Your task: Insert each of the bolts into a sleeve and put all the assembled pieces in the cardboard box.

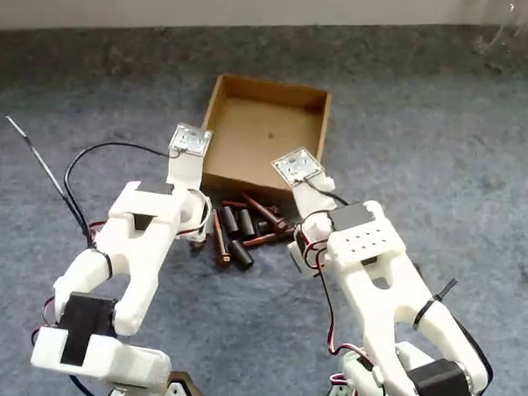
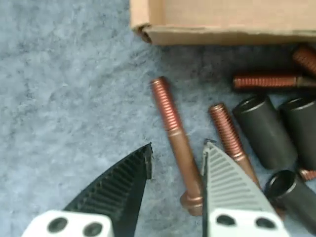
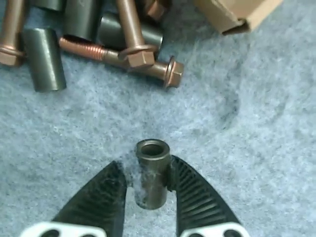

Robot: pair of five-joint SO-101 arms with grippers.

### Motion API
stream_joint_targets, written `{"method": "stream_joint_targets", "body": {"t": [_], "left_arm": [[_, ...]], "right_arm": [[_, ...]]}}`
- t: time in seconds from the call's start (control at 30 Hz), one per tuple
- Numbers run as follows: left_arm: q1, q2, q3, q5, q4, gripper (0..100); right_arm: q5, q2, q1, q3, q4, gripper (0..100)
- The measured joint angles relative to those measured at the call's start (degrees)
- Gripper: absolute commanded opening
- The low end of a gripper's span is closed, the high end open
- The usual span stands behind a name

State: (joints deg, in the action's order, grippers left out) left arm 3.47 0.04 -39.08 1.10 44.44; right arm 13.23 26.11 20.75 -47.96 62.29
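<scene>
- While my right gripper (image 3: 148, 165) stays out of the heap, it is clenched on a short dark cylindrical metal sleeve (image 3: 153, 182), and the sleeve's open end points back toward my wrist, ready to take a bolt.
- My left gripper (image 2: 177, 148) is partly open with the fingers released. They straddle a long copper-coloured threaded bolt (image 2: 170, 123) lying flat on the grey carpet (image 2: 64, 98), so nothing is gripped on that side yet.
- Just beside that bolt lie a second copper bolt (image 2: 227, 128) and some loose dark sleeves (image 2: 264, 131).
- They are all part of the heap (image 1: 243, 227) in front of the open brown cardboard box (image 1: 324, 116).
- Box check from the high view: bare floor, not one assembled piece inside.
- As I judge it, the job is barely begun. I can see no bolt seated in any sleeve. I have one sleeve in hand and the first bolt lined up between my fingers.
- Left to do: close on this bolt, lift it, slide it into the held sleeve and drop the pair in the box.
- Then I repeat that for every remaining bolt and sleeve in the heap.
</scene>
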Motion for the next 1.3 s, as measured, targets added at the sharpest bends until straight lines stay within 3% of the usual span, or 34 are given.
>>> {"method": "stream_joint_targets", "body": {"t": [0.17, 0.3, 0.5, 0.63, 0.73, 0.87, 1.1, 1.3], "left_arm": [[-0.88, 0.7, 0.0, 5.98, 0.26, 8], [-5.54, 0.26, 1.14, 14.07, 6.24, 7], [-13.45, -0.53, 8.44, 36.92, 22.07, 6], [-18.46, -0.53, 11.96, 54.95, 27.43, 6], [-21.27, -0.53, 12.57, 59.6, 27.87, 12], [-22.07, -0.97, 12.66, 49.58, 27.87, 13], [-21.63, -7.56, 15.91, 10.11, 28.13, 18], [-15.47, -10.29, 14.51, -19.52, 28.13, 26]], "right_arm": [[0.0, 0.0, 0.0, 0.0, 0.0, 0.3], [0.0, 0.0, 0.0, 0.0, 0.0, 0.3], [0.0, 0.0, 0.0, 0.0, 0.0, 0.3], [0.0, 0.0, 0.0, 0.0, 0.0, 0.3], [0.0, 0.0, 0.0, 0.0, 0.0, 0.3], [0.0, 0.0, 0.0, 0.0, 0.0, 0.3], [0.0, 0.0, 0.0, 0.0, 0.0, 0.3], [0.0, 0.0, 0.0, 0.0, 0.0, 0.3]]}}
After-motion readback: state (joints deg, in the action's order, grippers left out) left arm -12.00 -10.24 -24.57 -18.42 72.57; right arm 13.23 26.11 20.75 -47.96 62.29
